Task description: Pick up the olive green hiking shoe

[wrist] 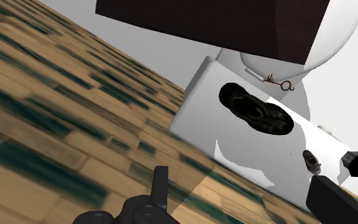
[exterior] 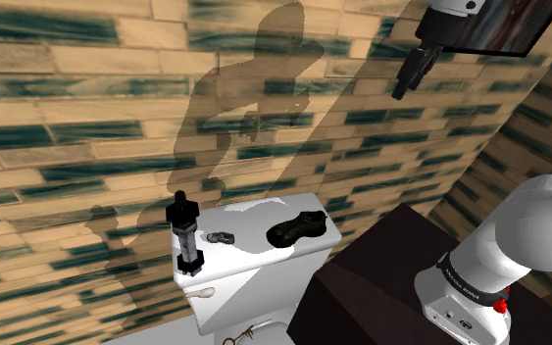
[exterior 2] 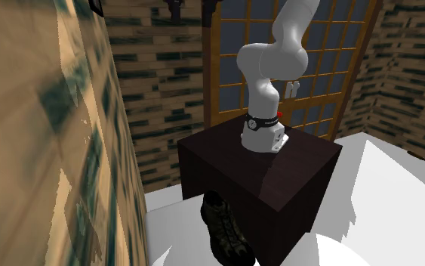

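Claw (exterior: pixel 407 82) hangs high near the wall (exterior: pixel 87 118), its two black fingers (wrist: pixel 160 186) standing apart with nothing between them. In the wrist view, brick pattern and a white worktop (wrist: pixel 199 105) lie beyond the fingertips. The white arm (exterior 2: pixel 267 83) rises from a dark stand (exterior 2: pixel 256 170).

The worktop is a white slab set against the wall, and the stand sits just beside it at the shoulder view's right. Tan bricks streaked with dark teal cover the wall, and the arm's shadow falls across them above the worktop. The second exterior view shows a wood-framed lattice window (exterior 2: pixel 339 53) behind the arm, more brick walls, and a white floor (exterior 2: pixel 399 181).

The shoe (exterior: pixel 298 230), dark olive, lies on its sole on the worktop, on the side near the stand. It is well apart from the claw, far below it and toward the shoulder view's left. In the wrist view it (wrist: pixel 257 111) lies ahead of the open claw. Elsewhere on the worktop, a small dark item (exterior: pixel 218 236) sits near the shoe. A black figure (exterior: pixel 185 233) stands upright past that, at the far end from the stand. A small key (wrist: pixel 279 81) lies off the worktop's front edge.
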